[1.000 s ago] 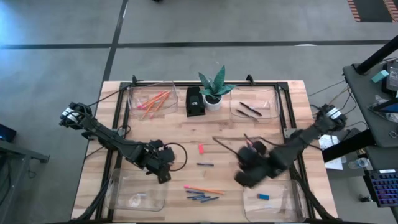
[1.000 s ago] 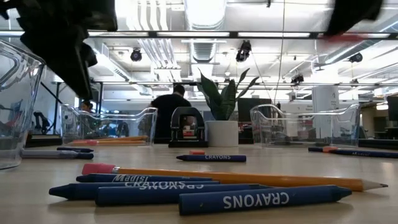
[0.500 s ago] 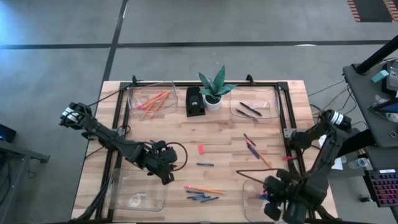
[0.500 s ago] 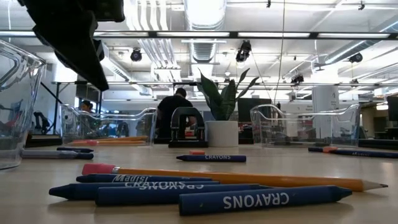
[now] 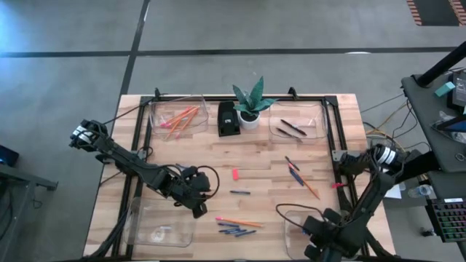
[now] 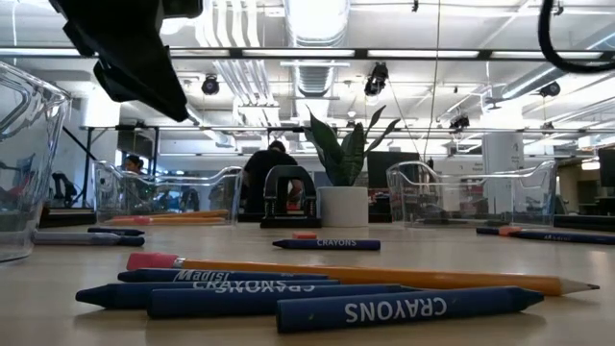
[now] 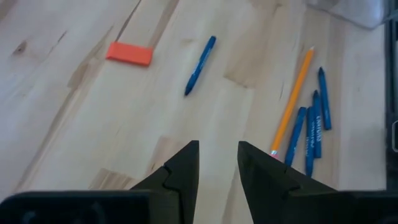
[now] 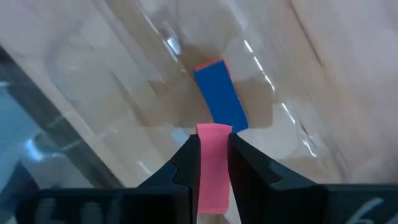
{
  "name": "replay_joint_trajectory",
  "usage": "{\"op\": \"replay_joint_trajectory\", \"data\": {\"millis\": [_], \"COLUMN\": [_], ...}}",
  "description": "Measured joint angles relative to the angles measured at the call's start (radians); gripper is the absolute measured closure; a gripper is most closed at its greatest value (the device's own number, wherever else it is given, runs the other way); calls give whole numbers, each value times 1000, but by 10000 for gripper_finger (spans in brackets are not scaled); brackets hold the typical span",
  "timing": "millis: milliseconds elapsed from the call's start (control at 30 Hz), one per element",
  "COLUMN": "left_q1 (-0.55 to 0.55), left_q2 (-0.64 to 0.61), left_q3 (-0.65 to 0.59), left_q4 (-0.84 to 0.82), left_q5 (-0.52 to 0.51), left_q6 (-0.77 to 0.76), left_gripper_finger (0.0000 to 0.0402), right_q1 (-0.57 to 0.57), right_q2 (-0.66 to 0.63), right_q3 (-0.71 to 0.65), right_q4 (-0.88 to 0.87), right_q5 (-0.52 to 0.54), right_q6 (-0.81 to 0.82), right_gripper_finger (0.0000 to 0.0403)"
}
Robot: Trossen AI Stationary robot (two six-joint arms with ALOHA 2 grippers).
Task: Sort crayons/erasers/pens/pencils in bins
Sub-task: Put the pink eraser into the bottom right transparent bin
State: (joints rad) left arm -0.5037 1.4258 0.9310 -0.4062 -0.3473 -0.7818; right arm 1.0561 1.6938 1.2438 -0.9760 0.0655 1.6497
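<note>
Right gripper [image 8: 211,163] is down at the table's front-right corner, dark fingers pinching a smooth pink eraser [image 8: 213,163] block over the clear, round-cornered bin [image 5: 295,220], where a blue eraser [image 8: 221,94] already lies flat. Left gripper [image 7: 217,163] hangs over the pale wood planks toward the front-left, fingers a narrow gap apart, gripping nothing. Ahead of it: stubby blue crayons [image 7: 311,130] beside a long orange pencil [image 7: 292,102], plus a red eraser [image 7: 129,53].
</note>
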Motion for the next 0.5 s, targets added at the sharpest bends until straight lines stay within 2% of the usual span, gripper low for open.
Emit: {"op": "replay_joint_trajectory", "data": {"millis": [500], "left_q1": [0], "left_q2": [0], "left_q3": [0], "left_q4": [32], "left_q5": [1], "left_q6": [2], "left_gripper_finger": [305], "right_q1": [2], "right_q2": [38], "right_q3": [-7], "right_q4": [8], "right_q5": [-14], "right_q6": [8], "right_gripper_finger": [336]}}
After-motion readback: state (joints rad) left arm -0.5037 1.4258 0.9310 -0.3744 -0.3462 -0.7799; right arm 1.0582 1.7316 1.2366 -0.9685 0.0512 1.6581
